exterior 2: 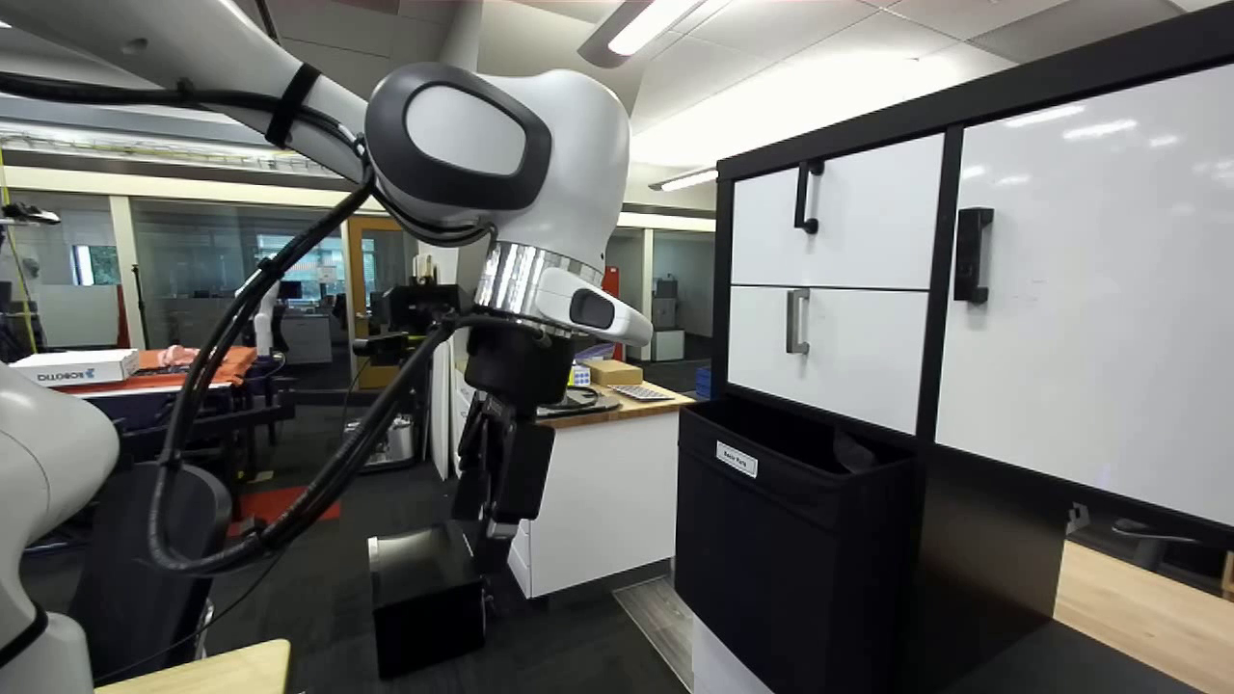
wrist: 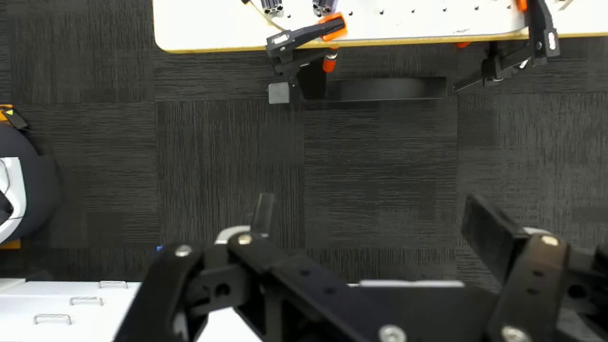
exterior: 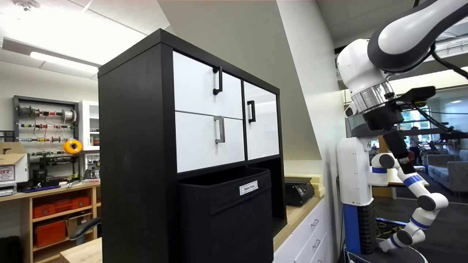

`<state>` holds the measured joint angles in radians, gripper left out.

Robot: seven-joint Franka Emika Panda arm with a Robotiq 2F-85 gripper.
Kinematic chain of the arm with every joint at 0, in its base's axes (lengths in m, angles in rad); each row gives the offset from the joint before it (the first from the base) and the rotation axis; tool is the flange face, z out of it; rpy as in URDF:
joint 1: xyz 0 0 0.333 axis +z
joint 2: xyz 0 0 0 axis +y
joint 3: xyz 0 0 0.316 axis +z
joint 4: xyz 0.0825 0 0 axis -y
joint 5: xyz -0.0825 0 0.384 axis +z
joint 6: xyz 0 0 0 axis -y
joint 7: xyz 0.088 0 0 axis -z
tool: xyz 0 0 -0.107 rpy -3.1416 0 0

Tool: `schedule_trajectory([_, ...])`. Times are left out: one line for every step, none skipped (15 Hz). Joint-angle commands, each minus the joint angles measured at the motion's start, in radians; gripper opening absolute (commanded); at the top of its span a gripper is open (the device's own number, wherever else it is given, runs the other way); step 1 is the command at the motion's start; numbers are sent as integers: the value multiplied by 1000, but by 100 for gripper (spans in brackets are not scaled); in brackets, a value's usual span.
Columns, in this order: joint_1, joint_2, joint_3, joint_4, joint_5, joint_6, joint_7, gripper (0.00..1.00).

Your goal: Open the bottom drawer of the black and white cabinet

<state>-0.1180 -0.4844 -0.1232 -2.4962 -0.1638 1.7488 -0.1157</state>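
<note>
"So, where is the bottom drawer [exterior: 199, 146]?"

"Below the upper drawer [exterior: 197, 86] and above the black bin [exterior: 226, 219], its white front set flush in the black and white cabinet [exterior: 131, 146]."

"And how far along are you?"

"At the very start, I judge: the drawer is closed and nothing touches its grey handle [exterior: 222, 129]. My gripper [wrist: 370, 204] hangs well apart from it, fingers [wrist: 489, 232] spread wide, only carpet [wrist: 380, 166] showing between their tips. Reaching, gripping and pulling are all left."
</note>
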Motion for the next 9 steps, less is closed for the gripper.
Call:
schedule_trajectory([2,0,-2,2,0,-3,1,100])
schedule_trajectory([2,0,-2,2,0,-3,1,100])
schedule_trajectory([2,0,-2,2,0,-3,1,100])
schedule_trajectory([2,0,-2,2,0,-3,1,100])
schedule_trajectory([4,5,0,6,2,-4,2,100])
schedule_trajectory([9,8,1,9,5,-4,-4,100])
schedule_trajectory([12,9,4,11,7,3,-2,100])
schedule_trajectory([17,9,6,14,11,9,-5,100])
schedule_trajectory([22,11,9,18,15,23,-5,100])
